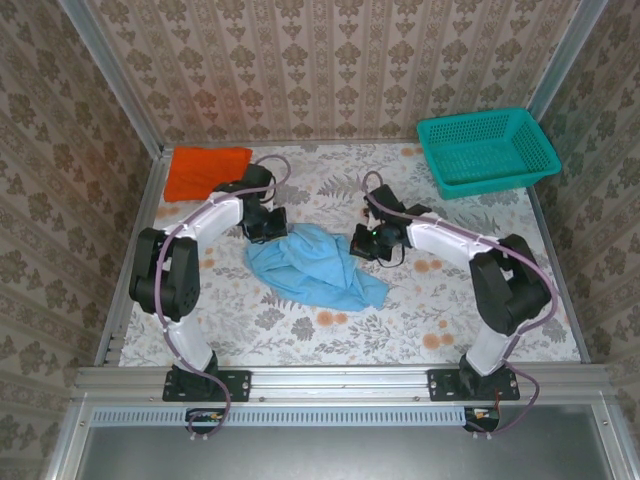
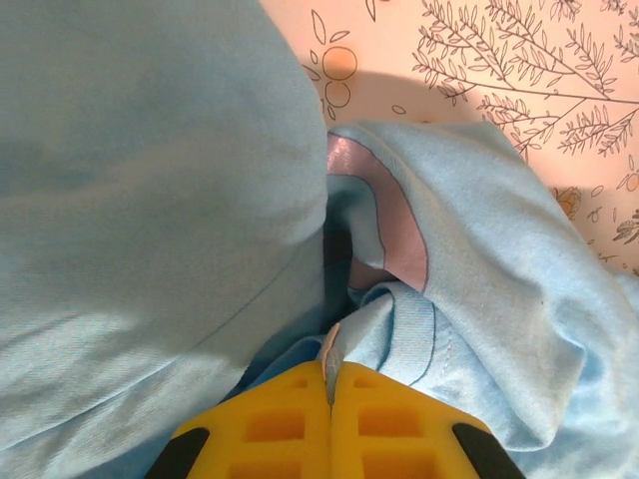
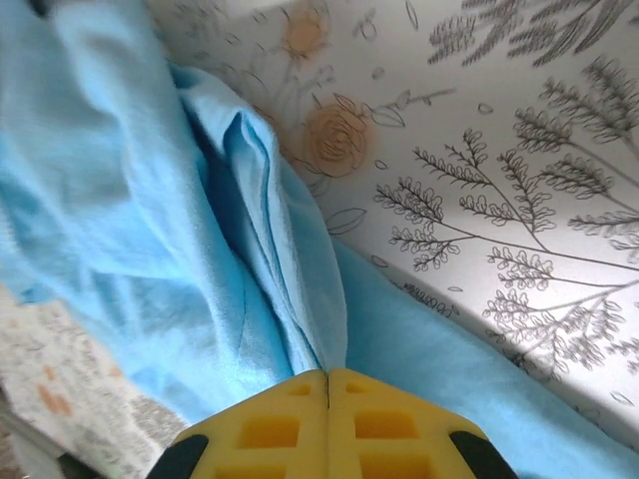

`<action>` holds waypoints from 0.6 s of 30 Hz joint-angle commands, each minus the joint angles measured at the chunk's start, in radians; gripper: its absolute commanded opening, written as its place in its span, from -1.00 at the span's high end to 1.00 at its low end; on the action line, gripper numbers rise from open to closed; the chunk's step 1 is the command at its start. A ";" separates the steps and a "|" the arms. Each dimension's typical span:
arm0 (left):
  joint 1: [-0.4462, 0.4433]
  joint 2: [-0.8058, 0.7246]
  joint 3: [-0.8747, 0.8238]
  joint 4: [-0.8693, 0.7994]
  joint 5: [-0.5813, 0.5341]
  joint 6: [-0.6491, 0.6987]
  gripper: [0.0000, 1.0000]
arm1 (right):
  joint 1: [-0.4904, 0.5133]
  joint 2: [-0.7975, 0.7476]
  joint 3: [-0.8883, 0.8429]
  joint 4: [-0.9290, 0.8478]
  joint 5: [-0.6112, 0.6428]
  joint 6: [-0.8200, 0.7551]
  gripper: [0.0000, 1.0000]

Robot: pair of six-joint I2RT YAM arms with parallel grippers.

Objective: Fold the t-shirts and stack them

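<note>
1. The light blue t-shirt (image 1: 315, 265) sits in a crumpled heap around the middle of the flowery tabletop (image 1: 400, 310), between the two arms. It's bunched up, not flat at all, with one corner trailing toward the near right.
2. The left claw (image 1: 268, 228) is down on the far left edge of that heap. In the left wrist view its yellow fingers (image 2: 270, 424) are pressed together with a small fold of blue cloth pinched right at the seam between them.
3. That view also shows a pale pinkish patch (image 2: 389, 220) with a dark outline on the cloth just past the pinch. Can't tell what it is exactly.
4. The right claw (image 1: 362, 245) is on the far right edge of the same shirt. From the right wrist camera its fingers are shut tight too, with a ridge of blue fabric running straight into the tips, so it's pinching the shirt as well.
5. The orange t-shirt (image 1: 207, 170) is lying in the far left corner of the tabletop, fairly flat, well apart from the blue one, and nothing is touching it.
6. A teal basket (image 1: 487, 150) sits in the far right corner, tilted a bit against the wall.
</note>
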 commanded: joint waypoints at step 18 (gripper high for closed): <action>0.037 -0.150 0.551 0.244 0.118 -0.074 1.00 | -0.287 -0.293 0.361 -0.226 -0.030 -0.010 0.95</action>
